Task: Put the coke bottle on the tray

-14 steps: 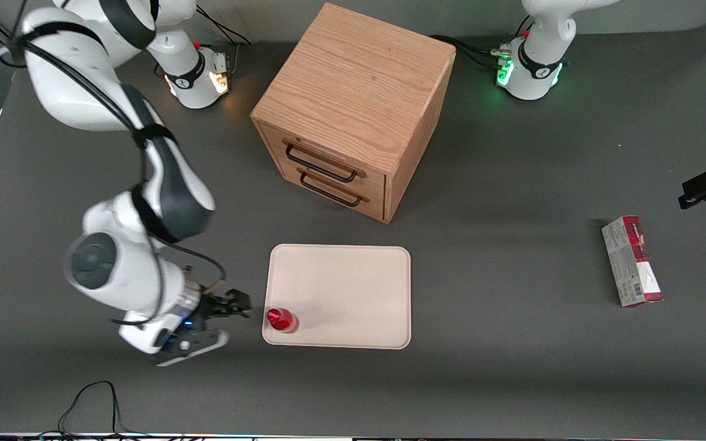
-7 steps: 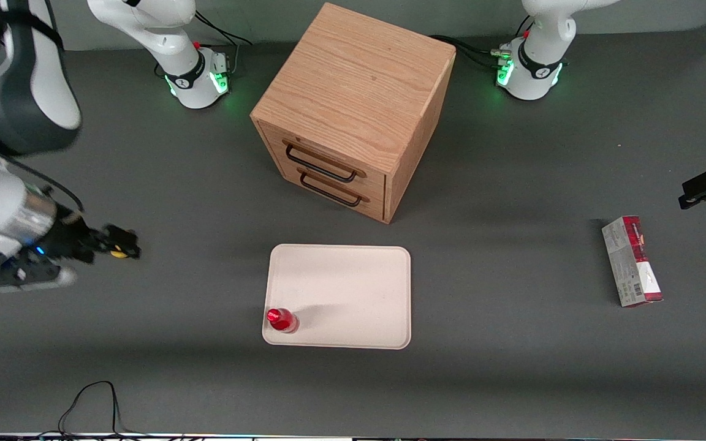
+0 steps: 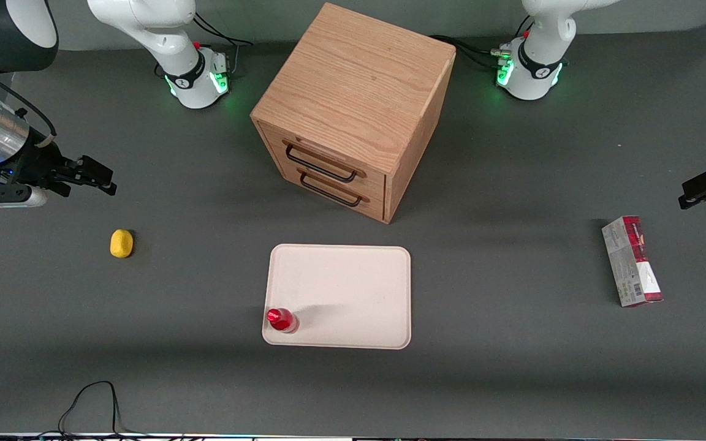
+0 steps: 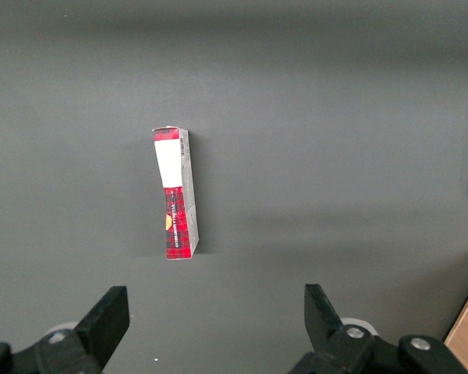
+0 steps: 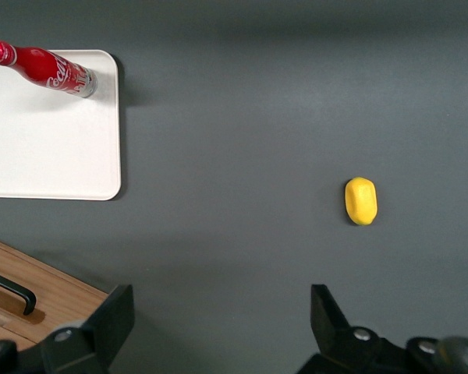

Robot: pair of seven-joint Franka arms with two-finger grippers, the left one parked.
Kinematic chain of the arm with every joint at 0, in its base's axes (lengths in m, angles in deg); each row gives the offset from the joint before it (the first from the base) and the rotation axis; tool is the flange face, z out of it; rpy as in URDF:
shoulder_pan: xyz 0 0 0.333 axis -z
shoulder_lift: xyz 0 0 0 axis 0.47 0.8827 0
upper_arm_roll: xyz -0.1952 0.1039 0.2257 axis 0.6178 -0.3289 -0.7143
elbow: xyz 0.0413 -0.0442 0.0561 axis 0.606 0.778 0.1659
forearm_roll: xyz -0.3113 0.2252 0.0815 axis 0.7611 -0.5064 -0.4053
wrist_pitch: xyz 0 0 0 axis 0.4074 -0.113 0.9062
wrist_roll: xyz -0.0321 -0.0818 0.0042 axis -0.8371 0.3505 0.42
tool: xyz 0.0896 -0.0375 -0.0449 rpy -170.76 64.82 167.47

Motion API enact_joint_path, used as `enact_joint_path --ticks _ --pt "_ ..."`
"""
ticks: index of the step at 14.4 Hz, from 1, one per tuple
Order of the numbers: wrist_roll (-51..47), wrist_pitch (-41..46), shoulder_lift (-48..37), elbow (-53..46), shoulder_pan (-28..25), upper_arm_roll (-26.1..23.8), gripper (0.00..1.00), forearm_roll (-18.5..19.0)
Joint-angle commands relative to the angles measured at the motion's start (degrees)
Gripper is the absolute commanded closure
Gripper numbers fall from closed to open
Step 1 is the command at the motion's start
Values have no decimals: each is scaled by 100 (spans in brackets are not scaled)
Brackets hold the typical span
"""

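One step seems left, parking the arm: the bottle (image 3: 281, 320) stands on the tray (image 3: 353, 288) corner, and the gripper (image 3: 98, 177) hangs wide and empty toward the working arm's end.

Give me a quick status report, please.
Gripper open, empty, raised at the working arm's end. Coke bottle upright on tray corner. Nothing in the way.

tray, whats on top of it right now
Only the coke bottle stands upright on the tray, in a corner on the working arm's side. The end effector, open, hangs apart above the table.
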Motion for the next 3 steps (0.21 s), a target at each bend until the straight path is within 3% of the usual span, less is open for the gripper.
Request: enact_joint_path --ticks 1,3 --pt "-80 0 27 -41 -9 48 0 37" --pt "-89 0 45 -68 -26 48 0 37"
